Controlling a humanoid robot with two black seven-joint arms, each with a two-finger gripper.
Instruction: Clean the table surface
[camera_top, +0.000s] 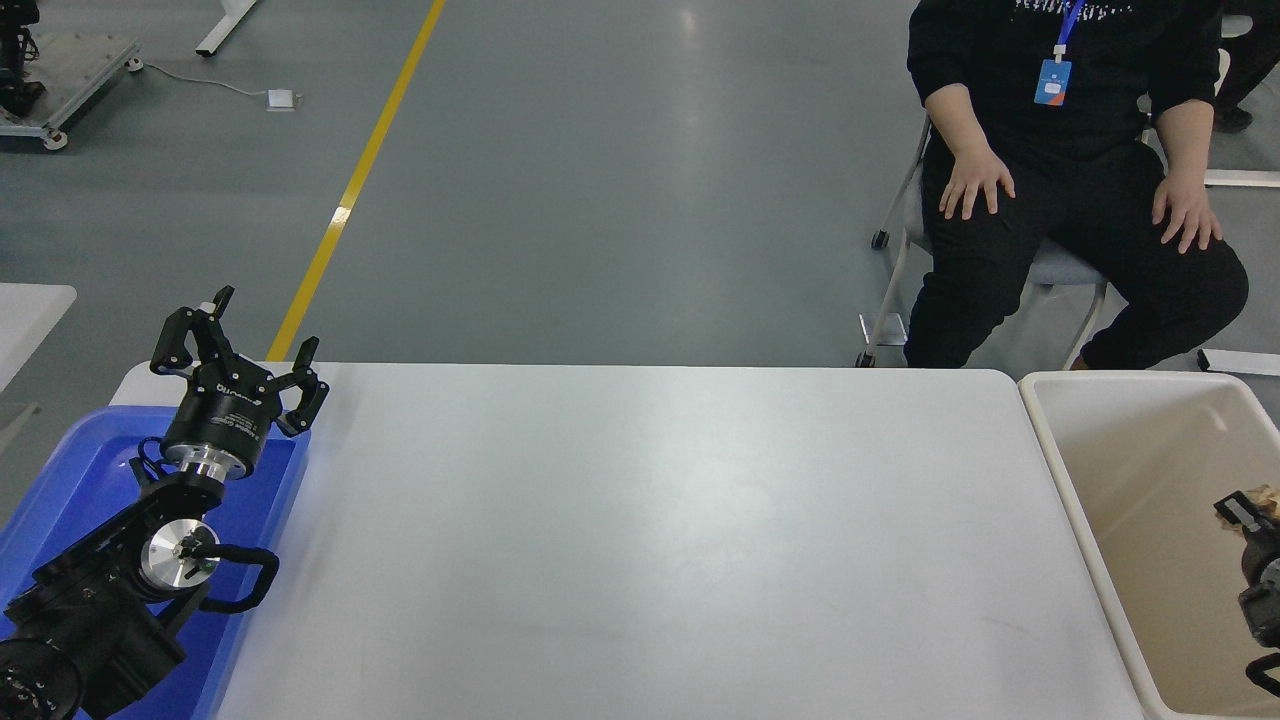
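Table surface (640, 540), white and glossy, is seen spanning the middle of the head view from the blue tray (60, 480) at its left end to the beige bin (1130, 470) at its right end. One tray and one bin are counted; the tray overlaps the table's left corner, and the bin stands just beside the table's right edge.

Two grippers are seen. The left gripper (243, 335) is held over the far right corner of the tray, at the table's far left edge, with its black fingers (185, 335) spread wide. Nothing is held between them and no contact with the tray or the table can be made out. Its arm is seen coming in from the lower left corner over the tray.

The right gripper (1245, 512) is seen only in part at the right edge, over the inside of the bin. A small tan, crumpled-looking scrap (1266, 497) is seen at its tip, touching it; what the scrap is cannot be told. Whether the fingers are closed on it cannot be told, since most of the gripper is cut off by the edge.

One person (1070, 170) in black clothing is seated on a chair (1050, 270) beyond the table's far right corner, with one hand laid on each thigh, two hands in all.
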